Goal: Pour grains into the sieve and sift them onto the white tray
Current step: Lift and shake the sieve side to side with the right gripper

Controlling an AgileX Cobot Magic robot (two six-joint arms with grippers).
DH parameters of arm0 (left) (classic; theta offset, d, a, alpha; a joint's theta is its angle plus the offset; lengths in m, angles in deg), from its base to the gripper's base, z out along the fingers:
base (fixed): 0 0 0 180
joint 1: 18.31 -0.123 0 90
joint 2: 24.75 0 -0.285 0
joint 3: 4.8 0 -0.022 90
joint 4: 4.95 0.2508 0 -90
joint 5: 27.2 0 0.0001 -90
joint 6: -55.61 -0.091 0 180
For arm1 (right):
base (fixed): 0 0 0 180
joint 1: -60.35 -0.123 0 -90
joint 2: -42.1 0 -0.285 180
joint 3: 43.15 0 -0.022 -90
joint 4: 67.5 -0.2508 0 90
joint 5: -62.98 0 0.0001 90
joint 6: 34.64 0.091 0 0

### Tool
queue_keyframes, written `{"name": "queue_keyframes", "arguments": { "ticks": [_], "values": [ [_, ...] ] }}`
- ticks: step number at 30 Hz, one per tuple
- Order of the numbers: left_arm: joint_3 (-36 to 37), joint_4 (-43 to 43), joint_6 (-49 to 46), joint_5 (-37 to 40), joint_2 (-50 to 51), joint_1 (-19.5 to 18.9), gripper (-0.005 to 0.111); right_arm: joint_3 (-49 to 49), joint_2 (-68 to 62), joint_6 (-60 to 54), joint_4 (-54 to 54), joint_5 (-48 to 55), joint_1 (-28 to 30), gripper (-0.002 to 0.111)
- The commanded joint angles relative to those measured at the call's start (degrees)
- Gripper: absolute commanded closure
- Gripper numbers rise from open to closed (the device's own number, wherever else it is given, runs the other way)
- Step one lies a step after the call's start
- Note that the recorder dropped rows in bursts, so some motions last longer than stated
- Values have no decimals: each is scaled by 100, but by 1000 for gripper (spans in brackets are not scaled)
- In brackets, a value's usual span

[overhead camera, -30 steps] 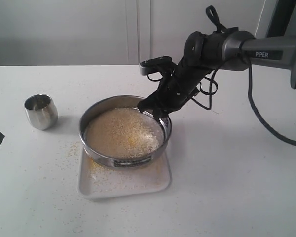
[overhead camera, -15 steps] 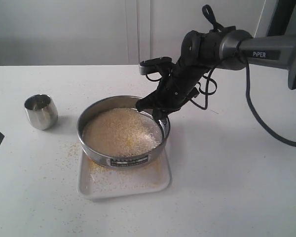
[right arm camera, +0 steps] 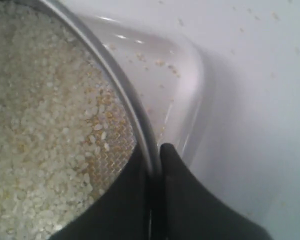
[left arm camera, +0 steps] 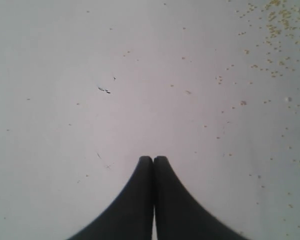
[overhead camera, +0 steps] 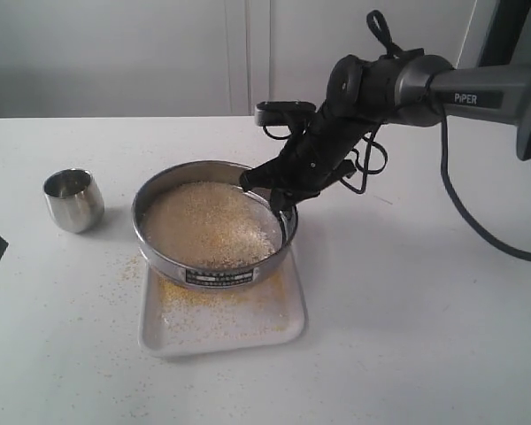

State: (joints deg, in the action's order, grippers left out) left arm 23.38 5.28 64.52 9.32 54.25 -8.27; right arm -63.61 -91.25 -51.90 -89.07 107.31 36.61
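On the white table (overhead camera: pixel 407 336), right hand (overhead camera: pixel 279 197) grips the rim of the round steel sieve (overhead camera: pixel 217 277); left hand (left arm camera: pixel 153 160) clenched

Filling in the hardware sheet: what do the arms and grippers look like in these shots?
Right arm: grey tubular link with white PIPER lettering, black wrist, loose black cables looping beside it. Right gripper and left gripper: matte black, broad at the base, curving to narrow rounded tips.
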Motion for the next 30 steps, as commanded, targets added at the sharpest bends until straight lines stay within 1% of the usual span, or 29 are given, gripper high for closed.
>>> {"name": "queue_keyframes", "arguments": {
  "ticks": [1,2,3,5,6,8,9,10,11,12,13,14,15,16,17,18,19,20,21,22,24,25,27,28,29,30],
  "values": [
    [40,-39,6,26,-59,38,107,-94,128,-16,-173,-67,-18,108],
    [40,-39,6,26,-59,38,107,-94,104,634,-319,-102,-18,108],
    [40,-39,6,26,-59,38,107,-94,100,528,-300,-32,-44,108],
    [40,-39,6,13,-59,38,107,-122,142,-1100,316,162,-73,108],
    [40,-39,6,13,-59,38,107,-94,169,-887,466,191,-60,108],
    [40,-39,6,4,-59,38,107,-89,139,635,184,-27,-37,108],
    [40,-39,6,4,-59,38,107,-89,116,629,83,99,-37,108],
    [40,-39,6,4,-59,38,107,-116,116,45,179,210,-47,108],
    [40,-39,6,-1,-59,38,107,-132,136,-847,474,308,-47,108],
    [40,-39,6,-1,-59,38,107,-132,147,-871,702,407,-30,108],
    [40,-39,6,-1,-59,38,107,-104,156,-326,700,327,-21,108],
    [40,-39,6,-1,-59,38,107,-104,144,533,567,187,-8,108],
    [40,-39,6,-1,-59,38,107,-104,119,1023,385,250,-8,108],
    [40,-39,6,-1,-59,38,107,-104,107,794,296,362,-36,108],
    [40,-39,6,-1,-59,38,107,-130,117,-242,411,431,-73,108],
    [40,-39,6,-1,-59,38,107,-128,147,-784,556,463,-73,108],
    [40,-39,6,-1,-59,38,107,-115,162,-437,525,424,-73,108],
    [40,-39,6,-1,-59,38,107,-105,161,389,308,208,-59,108],
    [40,-39,6,-1,-59,38,107,-105,133,986,44,118,-59,108],
    [40,-39,6,-1,-59,38,107,-105,133,845,-122,148,-75,108],
    [40,-39,6,-1,-59,38,107,-128,192,-914,147,211,-89,108],
    [40,-39,6,-1,-59,38,107,-128,219,-906,209,251,-74,108],
    [40,-39,6,-1,-59,38,107,-105,246,441,-11,-28,-49,108],
    [40,-39,6,-1,-59,38,107,-105,215,728,-79,-39,-49,108],
    [40,-39,6,-1,-59,38,107,-117,209,394,-69,36,-76,108],
    [40,-39,6,-1,-59,38,107,-159,209,-300,74,149,-76,108]
  ]
}}
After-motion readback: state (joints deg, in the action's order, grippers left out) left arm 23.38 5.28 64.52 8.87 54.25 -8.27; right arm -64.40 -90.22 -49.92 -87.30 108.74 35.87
